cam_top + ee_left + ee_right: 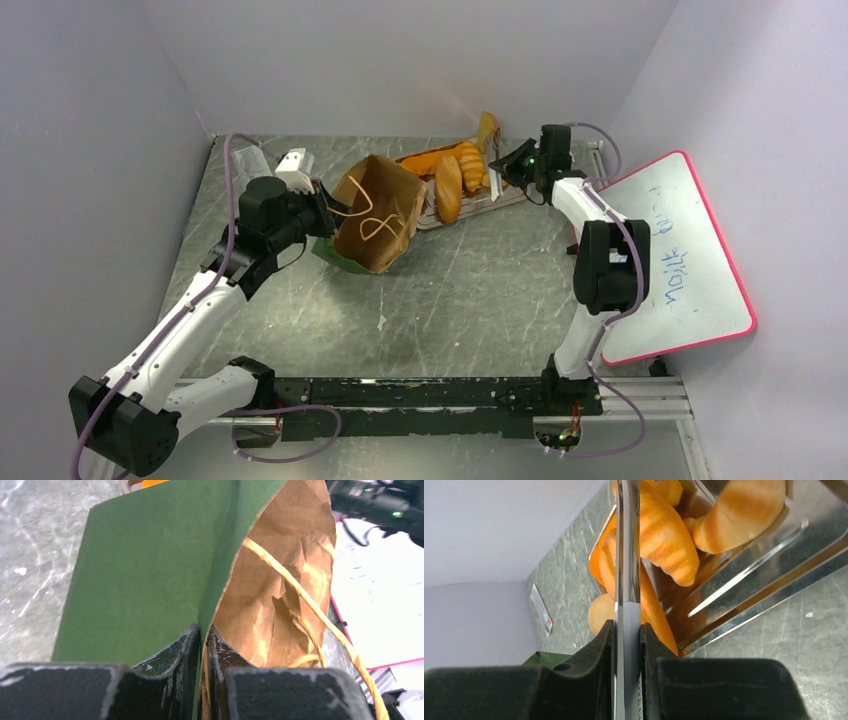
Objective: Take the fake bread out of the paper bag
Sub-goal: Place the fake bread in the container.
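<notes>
Orange-golden toy bread pieces are sitting on the flat grey metal tray, metal tongs being clamped by the right gripper. The dark green paper bag, tipped and seemingly empty, is being pinched by the left gripper. Likely wrap-up step: a clean release is called for.

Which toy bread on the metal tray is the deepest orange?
The long baguette-shaped piece beside the dark green paper bag; the other pieces are paler golden.

Paper bag rim (green) between jaws
</notes>
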